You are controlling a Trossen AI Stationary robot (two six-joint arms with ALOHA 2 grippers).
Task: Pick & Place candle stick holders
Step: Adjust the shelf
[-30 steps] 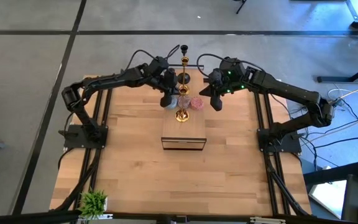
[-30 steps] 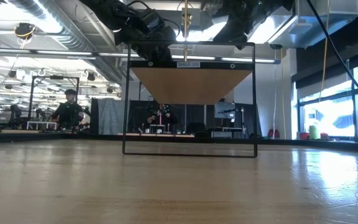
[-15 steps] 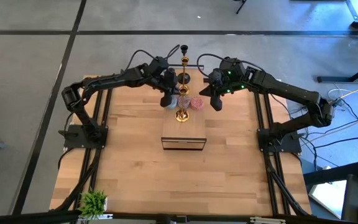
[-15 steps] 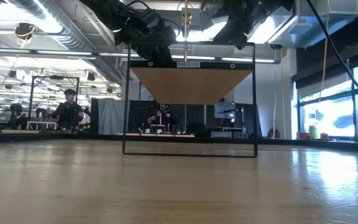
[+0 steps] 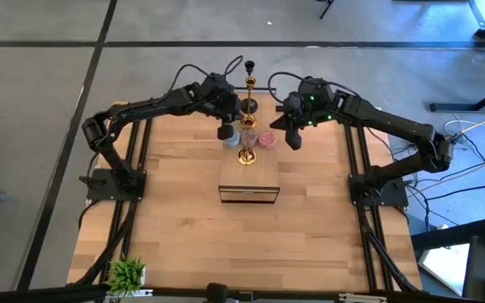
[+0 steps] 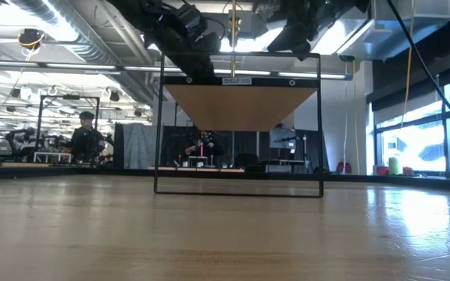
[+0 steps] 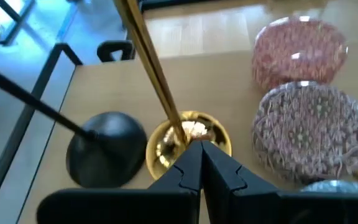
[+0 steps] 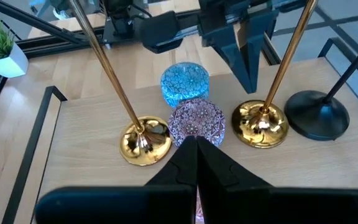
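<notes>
The right tool [image 8: 194,149] hangs with its fingers pressed together just over the purple cup [image 8: 196,122]. Beyond that cup, touching it, sits the blue cup [image 8: 184,81]. A gold holder [image 8: 145,140] stands on one side of the purple cup, another gold holder [image 8: 261,124] on the other, then the black holder [image 8: 319,114]. The left tool [image 8: 244,43] seems to hover past the blue cup.

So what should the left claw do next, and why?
Probably open up: the left claw is shut and empty, its tip just before the gold candle stick holder, whose stem it can't grip until the fingers spread.
</notes>
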